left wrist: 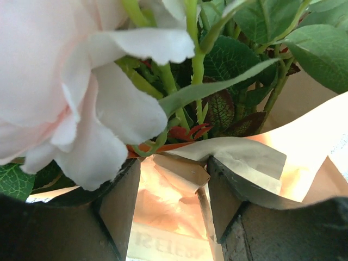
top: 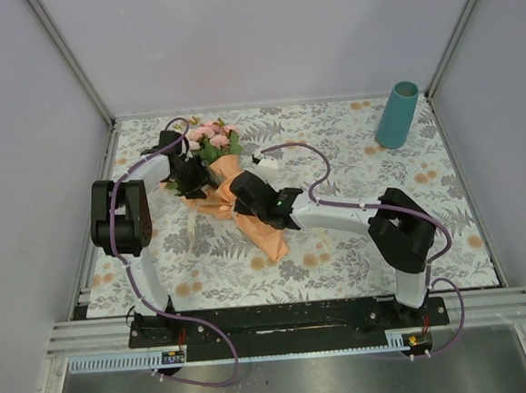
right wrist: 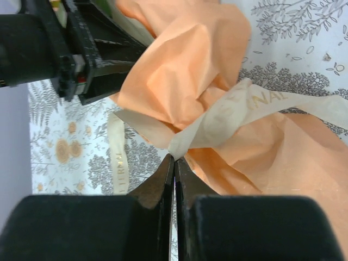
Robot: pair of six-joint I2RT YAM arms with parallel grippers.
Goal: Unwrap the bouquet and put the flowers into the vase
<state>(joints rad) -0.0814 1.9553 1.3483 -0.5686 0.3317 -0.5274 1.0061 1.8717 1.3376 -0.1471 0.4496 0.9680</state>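
The bouquet [top: 227, 192] lies on the tablecloth left of centre, wrapped in tan-orange paper [right wrist: 179, 70], its flowers [top: 213, 138] pointing to the back. A pale pink rose [left wrist: 54, 81] and green leaves fill the left wrist view. My left gripper [top: 193, 176] [left wrist: 174, 160] clasps the wrap just below the flower heads, jaws held apart by the paper. My right gripper [top: 241, 189] [right wrist: 174, 157] is shut on the cream ribbon [right wrist: 255, 106] tied round the wrap. The teal vase [top: 397, 115] stands upright at the back right, far from both grippers.
The floral tablecloth [top: 340, 245] covers the table between white side walls. A loose ribbon end [right wrist: 117, 157] lies on the cloth beside the wrap. The left arm's black fingers [right wrist: 103, 70] show at the top left of the right wrist view.
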